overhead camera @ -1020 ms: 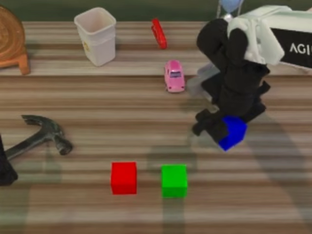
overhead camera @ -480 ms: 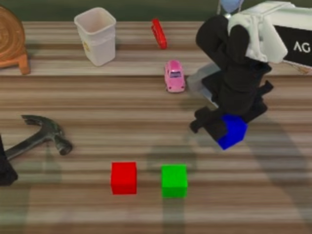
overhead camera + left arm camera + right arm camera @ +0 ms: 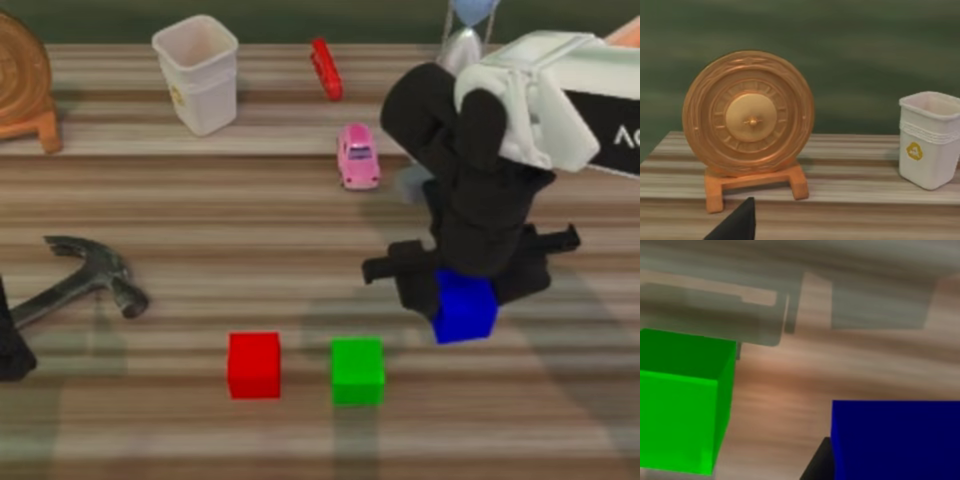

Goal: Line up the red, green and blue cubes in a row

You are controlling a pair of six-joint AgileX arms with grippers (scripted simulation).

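From above, the right gripper [image 3: 462, 292] has moved down and a little leftward since half a second ago, carrying the deep blue matte cube [image 3: 465, 308] closer to the front row, and the cube now sits squarer than its earlier tilted pose. The blue cube lies between the black fingers, which pinch it from either side; it is just right of and slightly behind the bright green matte cube [image 3: 357, 371]. The bright red matte cube [image 3: 254, 365] sits left of the green one, apart from it, both unmoved on the striped wooden table [image 3: 200, 250]. The left arm is parked at the table's left edge.

The left wrist view shows a round bronze disc on an orange stand [image 3: 748, 125] and a white plastic bin [image 3: 929, 138]; whether the left gripper's fingers are spread or closed cannot be told.

The right wrist view shows the blue cube [image 3: 895, 440] close up against a dark finger [image 3: 819, 465], with the green cube [image 3: 682, 400] beside it, a gap between.
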